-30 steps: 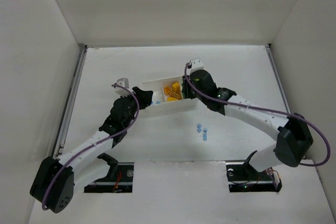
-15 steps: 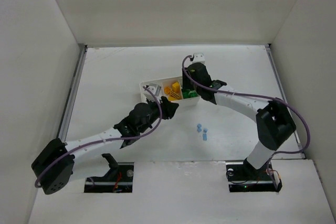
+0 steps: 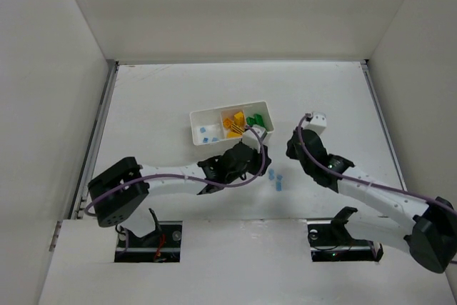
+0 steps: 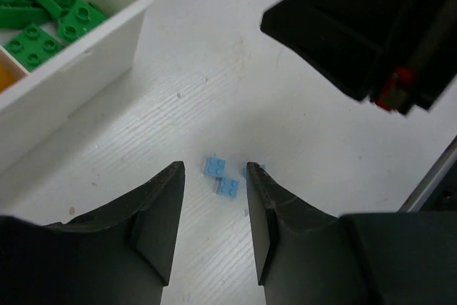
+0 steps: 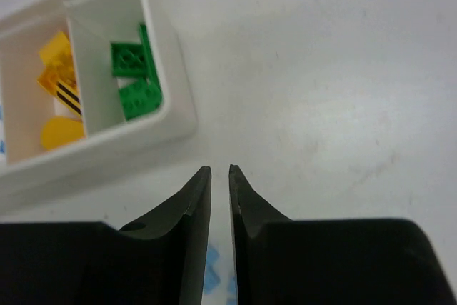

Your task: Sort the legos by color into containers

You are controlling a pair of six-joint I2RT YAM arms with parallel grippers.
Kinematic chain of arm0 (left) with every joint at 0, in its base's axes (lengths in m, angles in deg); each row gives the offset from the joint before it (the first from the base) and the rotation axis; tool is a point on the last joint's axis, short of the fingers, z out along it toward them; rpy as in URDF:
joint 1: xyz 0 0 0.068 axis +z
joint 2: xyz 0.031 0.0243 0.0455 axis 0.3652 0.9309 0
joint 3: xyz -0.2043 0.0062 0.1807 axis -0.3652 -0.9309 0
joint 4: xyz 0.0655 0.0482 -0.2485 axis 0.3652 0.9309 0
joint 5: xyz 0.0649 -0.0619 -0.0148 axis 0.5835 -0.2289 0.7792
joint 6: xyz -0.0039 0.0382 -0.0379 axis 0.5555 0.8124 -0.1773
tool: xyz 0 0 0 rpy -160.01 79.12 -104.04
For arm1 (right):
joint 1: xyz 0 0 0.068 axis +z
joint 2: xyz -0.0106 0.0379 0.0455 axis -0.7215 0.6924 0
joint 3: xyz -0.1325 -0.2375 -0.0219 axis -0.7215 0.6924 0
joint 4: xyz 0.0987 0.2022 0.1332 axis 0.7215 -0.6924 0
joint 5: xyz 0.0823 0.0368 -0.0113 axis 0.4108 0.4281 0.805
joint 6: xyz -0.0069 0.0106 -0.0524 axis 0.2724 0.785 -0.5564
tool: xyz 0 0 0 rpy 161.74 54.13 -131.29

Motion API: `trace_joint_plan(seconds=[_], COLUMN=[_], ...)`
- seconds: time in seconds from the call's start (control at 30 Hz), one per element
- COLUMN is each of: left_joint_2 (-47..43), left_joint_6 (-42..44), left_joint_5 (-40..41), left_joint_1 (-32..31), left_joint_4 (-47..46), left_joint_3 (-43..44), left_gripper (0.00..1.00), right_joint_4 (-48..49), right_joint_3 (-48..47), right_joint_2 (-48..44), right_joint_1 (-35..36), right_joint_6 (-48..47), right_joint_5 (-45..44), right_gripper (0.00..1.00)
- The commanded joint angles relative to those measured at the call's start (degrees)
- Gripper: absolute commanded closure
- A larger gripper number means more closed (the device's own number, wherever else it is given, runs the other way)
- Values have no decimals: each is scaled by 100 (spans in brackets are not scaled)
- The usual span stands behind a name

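Diffuse overhead light is falling evenly across all three views, and the white counter (image 3: 157,91) is reading bright and slightly washed out. Faint soft shadows are lying beneath the left end effector (image 4: 213,171). Both it and the right end effector (image 5: 219,169) are blurring slightly, sitting closest to the lens.

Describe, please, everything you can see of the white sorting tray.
The tray is a small white rectangular box of glossy plastic, with thin walls dividing it into three square compartments. It sits flat on the table, slightly skewed, open side up. The left compartment holds pale blue bricks, the middle yellow-orange bricks, the right green bricks. Nothing grips it.
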Motion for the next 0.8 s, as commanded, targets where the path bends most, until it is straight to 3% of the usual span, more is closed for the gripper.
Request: trace_joint_plan(seconds=[0.0,0.13,0.27,0.77], left_joint_2=[357,761,1148,1904], left_joint_6=[4,-39,-224,-286], left_joint_5=[420,692,816,755], left_joint_1=[-268,-462,-515,-489], left_joint_4=[407,715,821,672], left_joint_3=[490,781,930,1299], left_gripper=[63,65,65,64], right_joint_4=[-714,-1127,-1207,-1119], right_joint_3=[595,1089,1151,1265], right_joint_2=[-637,-1236,-1316,-999], right_joint_1=[272,483,720,940], right_joint_6=[1232,1866,2139,2456], right_joint_5=[-260,-198,-268,-365], right_gripper=[77,73,60,62])
